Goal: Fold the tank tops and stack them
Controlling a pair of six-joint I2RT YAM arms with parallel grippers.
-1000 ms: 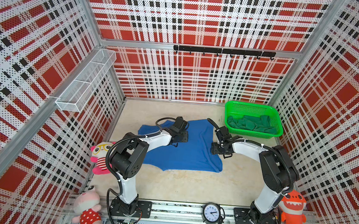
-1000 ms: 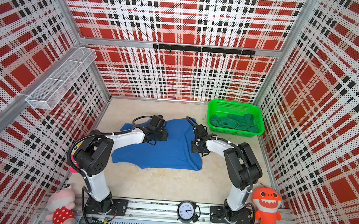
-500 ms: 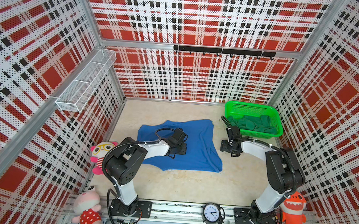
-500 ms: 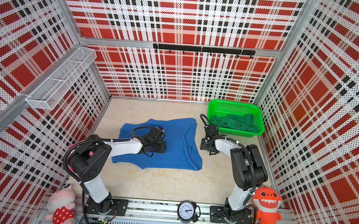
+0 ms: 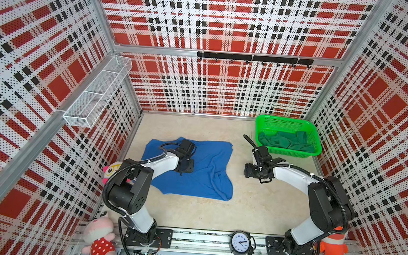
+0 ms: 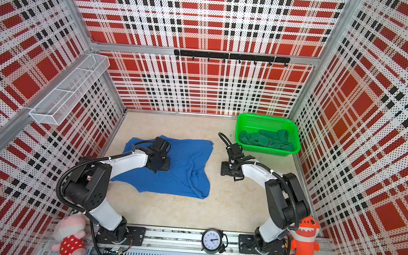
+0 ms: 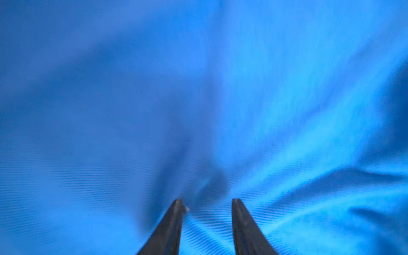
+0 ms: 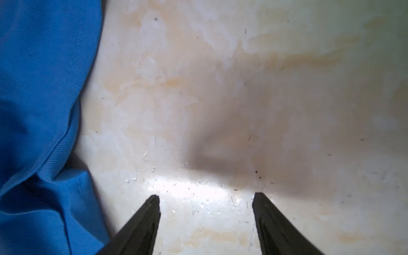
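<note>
blue tank top (image 5: 206,178) is lying spread as i am resting the parted left end effector (image 7: 207,199) on it, the right end effector (image 8: 206,194) sitting parted over bare surface (image 5: 191,214) beside it.

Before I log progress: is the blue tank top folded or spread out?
Spread out: the blue tank top lies wide and wrinkled on the table, not folded.

The 2 top views look steeply down from high above the front rail (image 5: 201,240) toward the back wall (image 5: 225,90), sharing nearly the whole cell: table (image 5: 191,214), green basket (image 6: 266,150), blue tank top (image 5: 209,173). The left wrist camera hangs very near that cloth, which fills its frame; the right wrist camera faces bare table close up, catching the cloth's edge.
</note>
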